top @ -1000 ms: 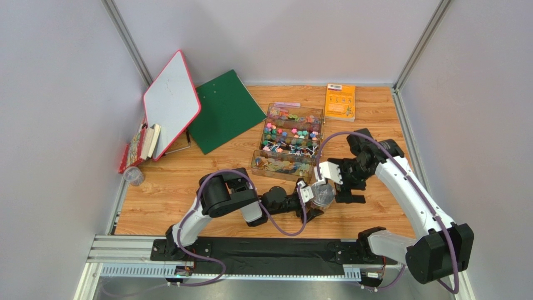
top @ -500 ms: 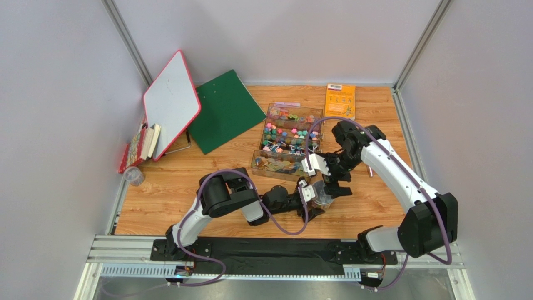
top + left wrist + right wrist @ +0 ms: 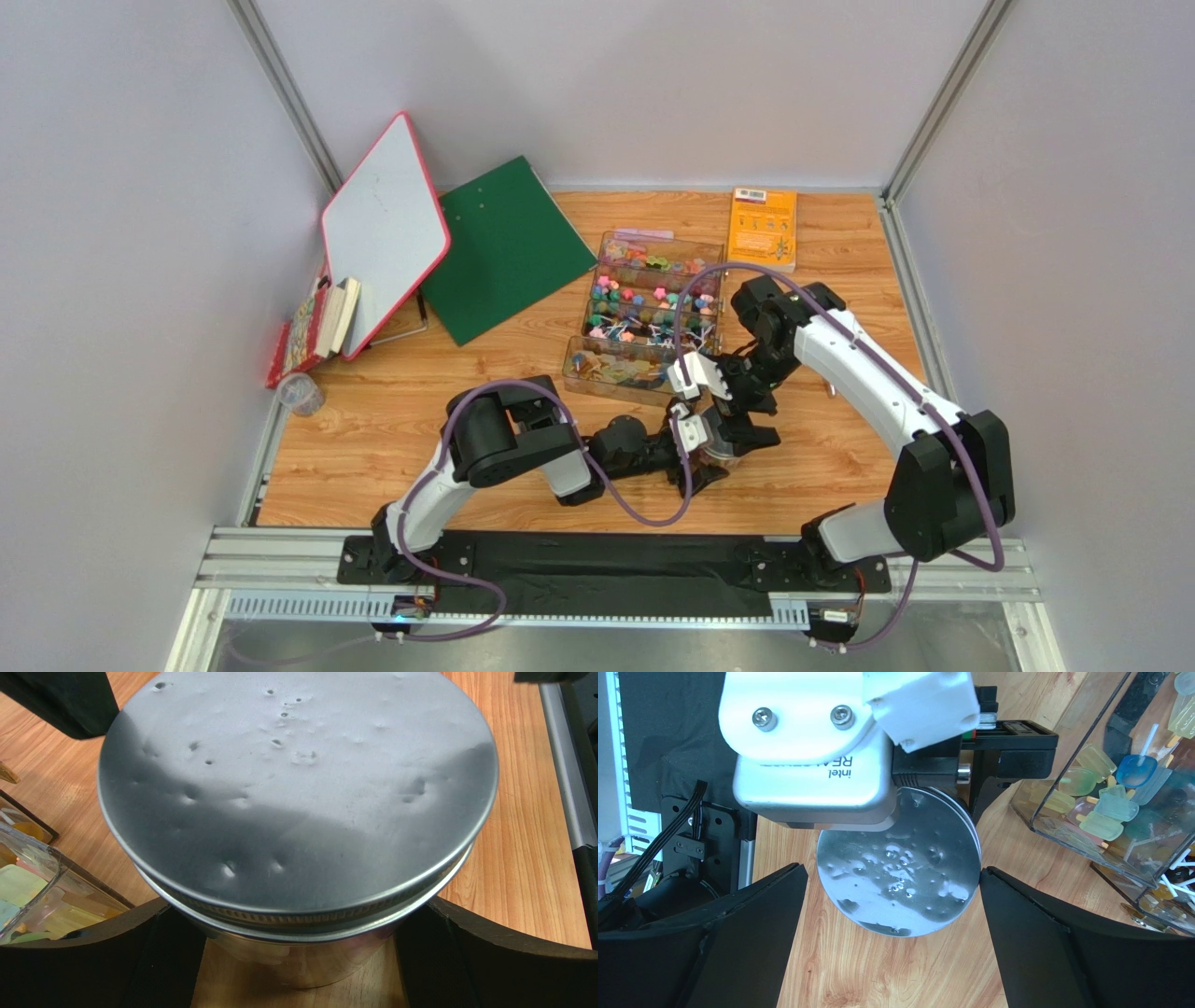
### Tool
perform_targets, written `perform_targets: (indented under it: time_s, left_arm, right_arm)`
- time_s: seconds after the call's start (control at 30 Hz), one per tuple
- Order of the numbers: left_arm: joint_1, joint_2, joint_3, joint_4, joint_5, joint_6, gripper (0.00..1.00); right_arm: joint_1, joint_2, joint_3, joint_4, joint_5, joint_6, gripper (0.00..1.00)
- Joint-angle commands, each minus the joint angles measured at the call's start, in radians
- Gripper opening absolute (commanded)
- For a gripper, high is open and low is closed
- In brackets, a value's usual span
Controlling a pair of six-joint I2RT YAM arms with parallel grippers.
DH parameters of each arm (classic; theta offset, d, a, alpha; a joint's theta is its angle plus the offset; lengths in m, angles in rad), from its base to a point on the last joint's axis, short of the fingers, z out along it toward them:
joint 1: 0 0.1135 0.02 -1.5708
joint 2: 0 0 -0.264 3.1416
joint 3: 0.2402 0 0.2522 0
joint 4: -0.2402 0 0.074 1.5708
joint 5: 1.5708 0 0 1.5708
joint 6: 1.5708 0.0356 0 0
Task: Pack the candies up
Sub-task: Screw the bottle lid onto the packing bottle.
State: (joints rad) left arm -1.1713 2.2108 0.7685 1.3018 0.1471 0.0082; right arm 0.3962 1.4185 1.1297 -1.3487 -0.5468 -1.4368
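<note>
grey partition walls (image 3: 126, 210) are boxing in a wooden table (image 3: 365, 434), where a red-framed whiteboard (image 3: 386, 231) is leaning at the left rear beside a green folder (image 3: 508, 245) and an orange booklet (image 3: 765, 227) is lying near the back edge. only the overhead view is showing these, along with the whole clear divided box (image 3: 572, 367) sitting mid-table, the candies (image 3: 638, 301) lying inside its compartments as pink, teal and amber specks. the right wrist view is bringing some of them closer: pale yellow, green and blue pieces on thin white sticks behind the box's clear wall, just beside a jar (image 3: 302, 959). that view is looking straight down on the jar's dimpled silver lid (image 3: 899, 868), with the right gripper (image 3: 739, 420) spreading its black fingers wide on either side and gripping nothing. the left wrist view is showing the jar from the side instead: the left gripper (image 3: 697, 448) is clasping its body below the lid, one finger pressing on each side.
</note>
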Motion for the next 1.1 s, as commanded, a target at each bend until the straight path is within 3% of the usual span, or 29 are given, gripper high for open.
perform_targets:
  time_s: [0.0, 0.57, 1.07]
  left_arm:
    - [0.005, 0.087, -0.041, -0.306, -0.066, 0.088, 0.0]
    - [0.035, 0.096, -0.035, -0.306, -0.06, 0.047, 0.0]
    - [0.038, 0.113, -0.025, -0.311, -0.08, 0.052, 0.0]
  right_arm:
    - [0.006, -0.004, -0.018, -0.254, -0.021, 0.006, 1.0]
    - [0.006, -0.19, -0.182, -0.288, 0.13, 0.029, 1.0]
    - [0.004, -0.322, -0.194, -0.322, 0.168, 0.118, 1.0]
